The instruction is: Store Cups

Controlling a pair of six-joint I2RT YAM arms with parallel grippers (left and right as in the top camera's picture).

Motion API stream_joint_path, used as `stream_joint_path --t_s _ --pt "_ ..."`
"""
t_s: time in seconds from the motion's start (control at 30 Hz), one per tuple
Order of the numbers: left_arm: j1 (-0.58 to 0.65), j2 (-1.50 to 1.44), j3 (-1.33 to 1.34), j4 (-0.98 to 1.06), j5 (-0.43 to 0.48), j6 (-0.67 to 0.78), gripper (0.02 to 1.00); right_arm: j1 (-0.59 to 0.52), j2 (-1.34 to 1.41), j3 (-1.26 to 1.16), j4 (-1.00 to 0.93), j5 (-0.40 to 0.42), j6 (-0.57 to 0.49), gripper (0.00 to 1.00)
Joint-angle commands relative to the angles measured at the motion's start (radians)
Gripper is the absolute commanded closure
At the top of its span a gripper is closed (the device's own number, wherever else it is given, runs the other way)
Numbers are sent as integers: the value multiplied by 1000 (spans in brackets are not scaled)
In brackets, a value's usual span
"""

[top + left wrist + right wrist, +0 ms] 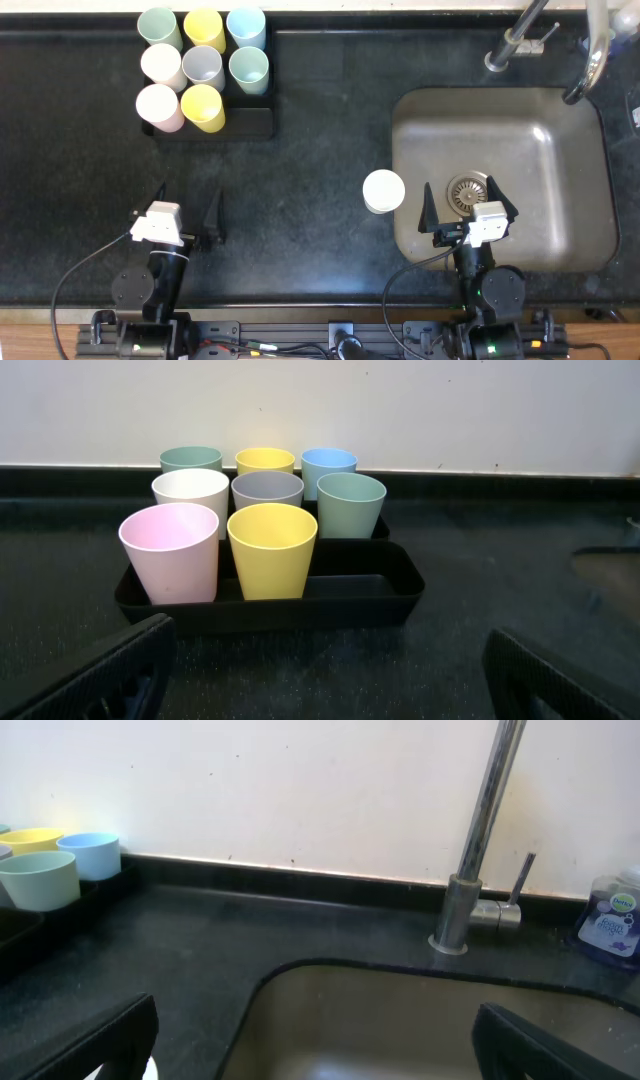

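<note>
Lone white cup (pixel 383 190) sitting mid-frame on surface (pixel 300 220), at sink (pixel 560 220) left rim. Prob. light, stiff, slick plastic: pinch wall nr rim. L pincer (pixel 187 213), R pincer (pixel 463 205) both spread apart, empty. Tray (pixel 250 122) upper left, w/ free slot.

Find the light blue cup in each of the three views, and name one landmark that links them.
Top view: blue cup at the black tray's back right corner.
Left wrist view: blue cup in the farthest row, beside a yellow cup.
Right wrist view: blue cup near the wall, behind the pale green cup.
Shared landmark: that pale green cup directly in front of it.
</note>
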Motion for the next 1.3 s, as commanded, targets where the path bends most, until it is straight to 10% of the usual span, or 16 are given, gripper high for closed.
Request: stream_joint_path --t_s 0.03,1.3 --pt "10 -11 -2 -5 -8 18 18 5 -7 -13 6 -7 4 3" --pt "10 -11 -2 -5 -8 18 18 6 -7 -13 9 6 3 5"
